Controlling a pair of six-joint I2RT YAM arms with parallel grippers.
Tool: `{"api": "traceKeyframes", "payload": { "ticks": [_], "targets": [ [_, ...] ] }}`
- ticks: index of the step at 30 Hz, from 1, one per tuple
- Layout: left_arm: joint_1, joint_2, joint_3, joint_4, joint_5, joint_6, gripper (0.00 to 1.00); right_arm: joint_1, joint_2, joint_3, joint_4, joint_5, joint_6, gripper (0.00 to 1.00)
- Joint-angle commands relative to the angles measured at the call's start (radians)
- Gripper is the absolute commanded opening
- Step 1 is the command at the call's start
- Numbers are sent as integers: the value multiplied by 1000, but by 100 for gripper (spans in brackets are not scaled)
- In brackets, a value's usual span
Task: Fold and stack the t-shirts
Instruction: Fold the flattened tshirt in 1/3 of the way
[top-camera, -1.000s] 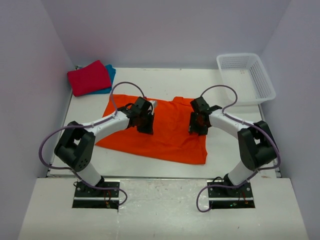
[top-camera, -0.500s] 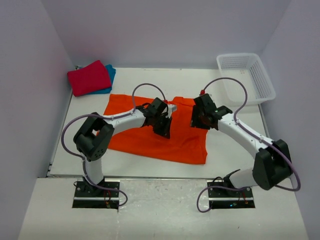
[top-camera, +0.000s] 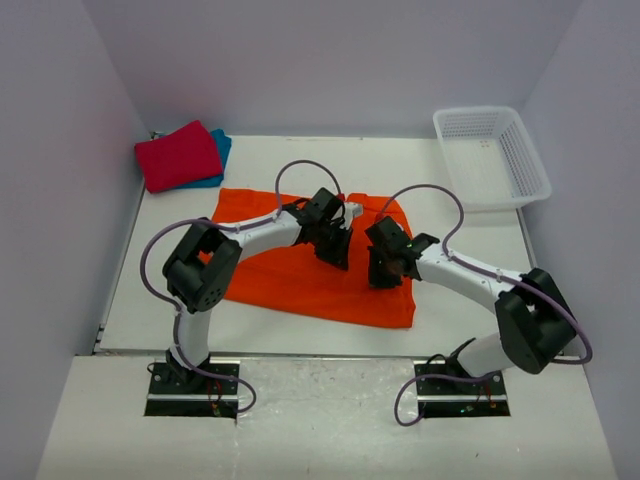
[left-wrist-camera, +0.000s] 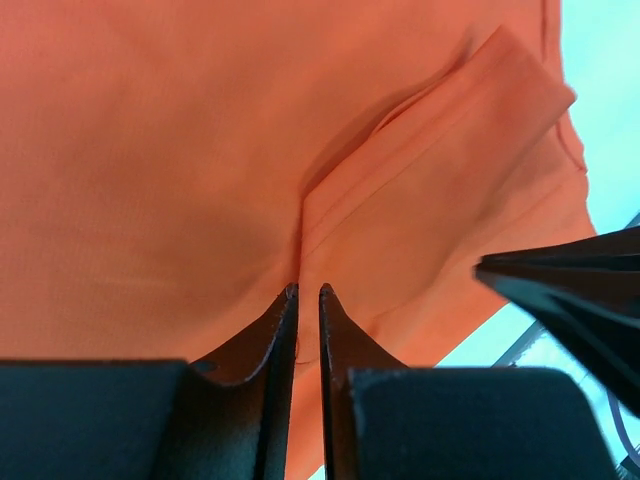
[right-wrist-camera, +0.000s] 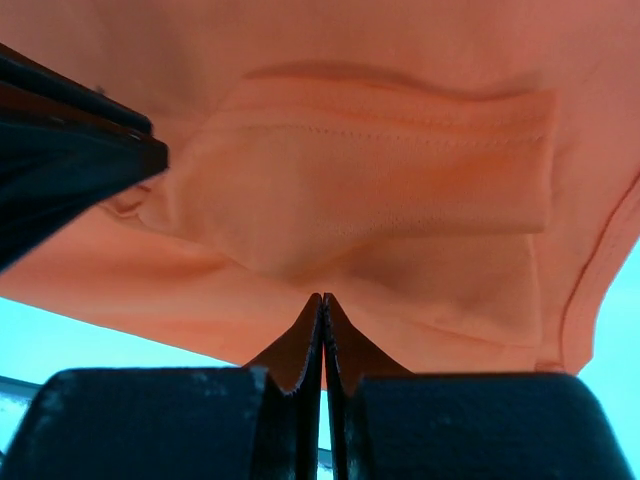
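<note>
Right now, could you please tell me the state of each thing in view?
Bright orange cloth t-shirt: spread flat, one sleeve folded inward.
Crimson red cloth t-shirt: folded, lying on the teal one.
Teal blue cloth t-shirt: mostly hidden beneath it.
White plastic lattice basket: upright, far right corner.
Left gripper: jaws slightly open over the orange cloth.
Right gripper: jaws shut at the orange cloth.

white table (top-camera: 300, 165) mid-frame, plain pale-lilac back wall (top-camera: 330, 60) at 12 o'clock, left wall (top-camera: 55, 170) at 9 o'clock, right wall (top-camera: 600, 110) at 3 o'clock, same colour, off-white ledge (top-camera: 320, 420) across 6 o'clock, light even and diffuse, shadows soft
</note>
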Motion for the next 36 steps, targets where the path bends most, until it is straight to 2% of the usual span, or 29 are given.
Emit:
{"api": "traceKeyframes", "payload": {
  "ticks": [1, 10, 14, 17, 22, 25, 29, 31, 32, 33, 36],
  "targets": [
    [2, 6, 56, -28, 16, 36, 15, 12, 14, -21, 35, 1, 83, 0],
    [3, 62, 76, 3, 101, 33, 20, 21, 72, -50, 43, 19, 129, 0],
    [3, 79, 73, 15, 116, 41, 39, 21, 80, -58, 46, 21, 126, 0],
    [3, 85, 73, 21, 112, 42, 48, 23, 81, -68, 58, 10, 128, 0],
    [3, 98, 78, 33, 121, 33, 49, 23, 83, -79, 77, -8, 129, 0],
    [5, 109, 79, 42, 127, 29, 45, 23, 84, -81, 75, -10, 129, 0],
    [6, 125, 81, 53, 130, 24, 35, 24, 78, -84, 75, -7, 132, 0],
    [8, 126, 79, 53, 128, 19, 27, 24, 81, -85, 78, -10, 134, 0],
    [8, 120, 79, 52, 124, 18, 16, 24, 83, -88, 80, -12, 137, 0],
    [9, 114, 69, 52, 116, 16, 10, 26, 84, -91, 81, -13, 140, 0],
    [8, 68, 32, 55, 78, -8, 1, 27, 92, -99, 90, -13, 144, 0]
  ]
}}
